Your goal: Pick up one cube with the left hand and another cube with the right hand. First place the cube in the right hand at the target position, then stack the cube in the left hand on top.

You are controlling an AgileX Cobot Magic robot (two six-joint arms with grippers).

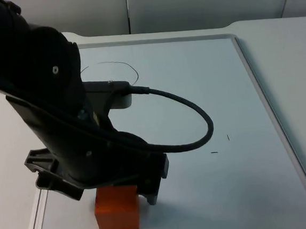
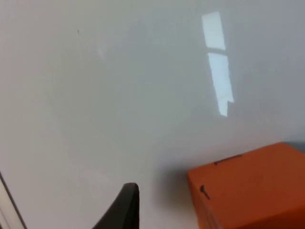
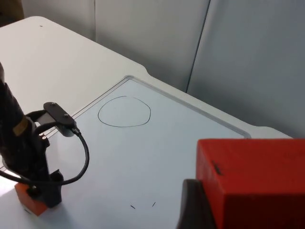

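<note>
The orange cube [image 1: 116, 207] sits on the desk [image 1: 205, 99] near its front-left edge, between the left gripper's [image 1: 120, 195] spread jaws; lower squarely before closing. The right gripper [image 3: 224, 210] pinches the red cube [image 3: 252, 181] aloft, waiting; the drawn circle [image 3: 125, 111] lies beyond.

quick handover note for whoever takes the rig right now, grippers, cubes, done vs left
Left gripper: down at the orange cube on the table, near the front edge; grasp not confirmed.
Right gripper: raised off the table, holding the red-orange cube.
Target circle: drawn on the whiteboard, nothing in it.
Done: right cube picked up.
Left: secure and lift the left cube, place the right cube in the circle, stack the left one on top.
</note>
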